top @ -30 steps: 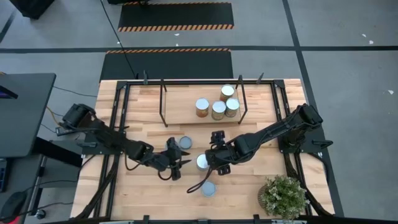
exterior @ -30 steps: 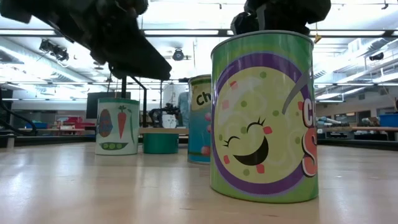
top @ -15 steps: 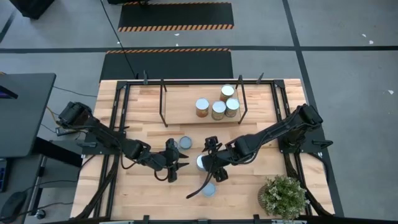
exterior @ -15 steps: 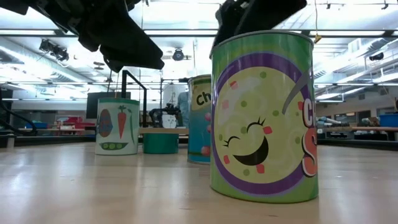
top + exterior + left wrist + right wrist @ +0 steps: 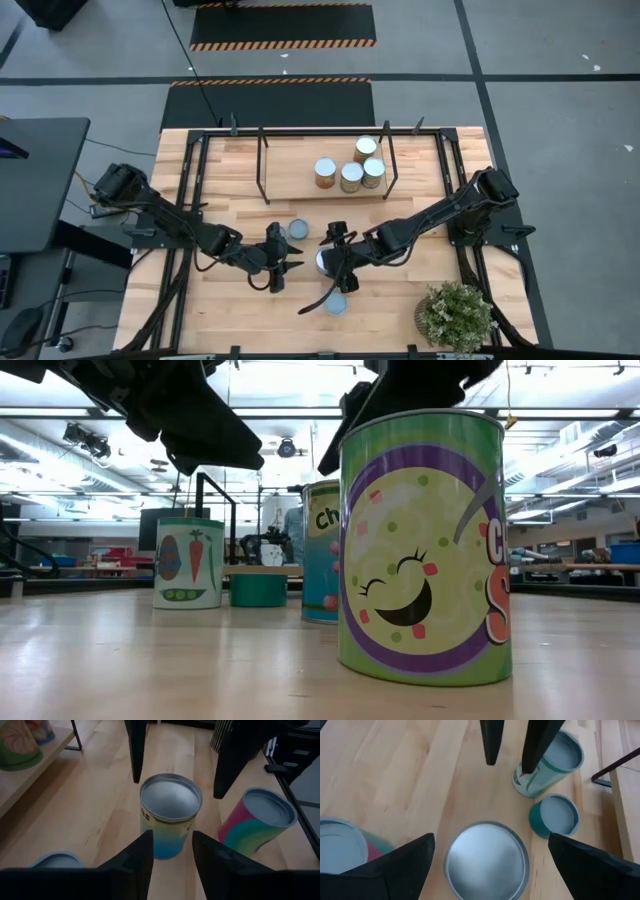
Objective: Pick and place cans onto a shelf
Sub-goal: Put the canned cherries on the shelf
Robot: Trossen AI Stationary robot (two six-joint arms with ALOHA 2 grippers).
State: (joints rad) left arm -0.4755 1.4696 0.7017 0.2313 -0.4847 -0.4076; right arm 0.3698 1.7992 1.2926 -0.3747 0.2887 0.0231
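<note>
Several cans stand on the shelf at the far side, one of them an orange-sided can. A blue and yellow can stands upright on the table, also in the left wrist view and the right wrist view. My right gripper is open above it, its fingers on either side of the can's top and apart from it. My left gripper is open just left of that can, pointing at it, also in its wrist view.
A green and pink can stands near the front edge, large in the low view. A small teal can and a white carrot-label can stand by my left gripper. A potted plant stands at the front right.
My right gripper has gone toward the table's left and near edges, from beside the blue and yellow can to over it, staying open. My left gripper has barely moved. The cans have kept still.
</note>
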